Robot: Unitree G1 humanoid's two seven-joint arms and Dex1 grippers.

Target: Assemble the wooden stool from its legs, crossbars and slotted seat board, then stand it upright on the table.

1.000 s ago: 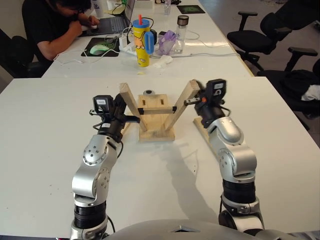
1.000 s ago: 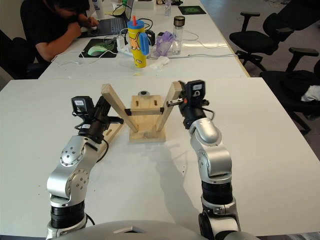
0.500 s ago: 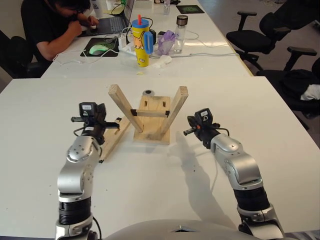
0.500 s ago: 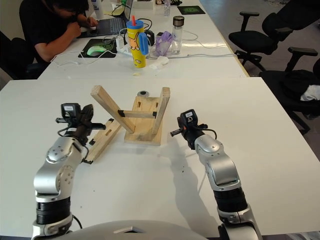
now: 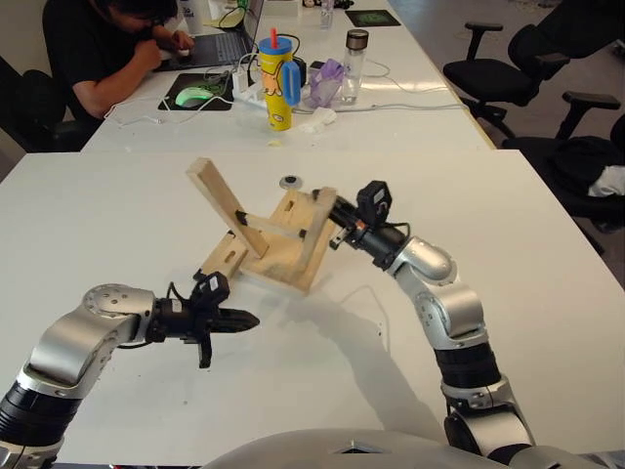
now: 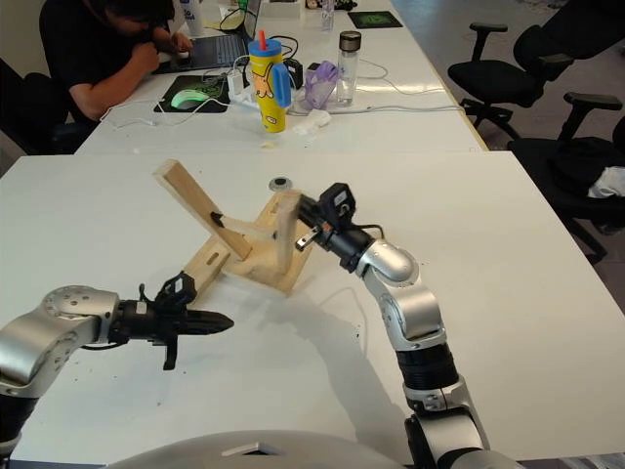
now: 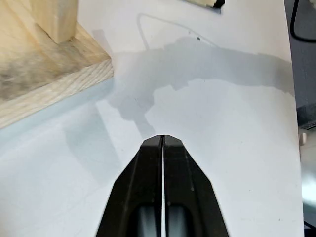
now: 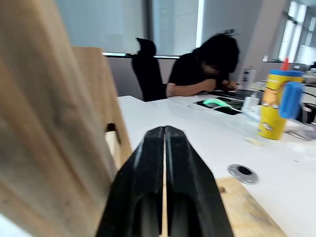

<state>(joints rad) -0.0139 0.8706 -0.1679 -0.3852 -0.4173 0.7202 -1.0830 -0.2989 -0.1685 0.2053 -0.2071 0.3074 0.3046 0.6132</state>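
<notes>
Leaning legs-up, stool (image 5: 281, 246) tilts mid-table. Left gripper (image 5: 244, 319) pinched shut, empty, at its 7 o'clock; right gripper (image 5: 335, 211) likewise shut at 3 o'clock. Yellow cup (image 5: 277, 88) at 12 holds a straw (image 5: 272, 37).

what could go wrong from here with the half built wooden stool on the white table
1. The half-built pale wooden stool looks tilted. The right gripper, shut beside one leg, could tip it if it pushes.
2. The left gripper is shut over the table, apart from the stool, so nothing steadies it.
</notes>
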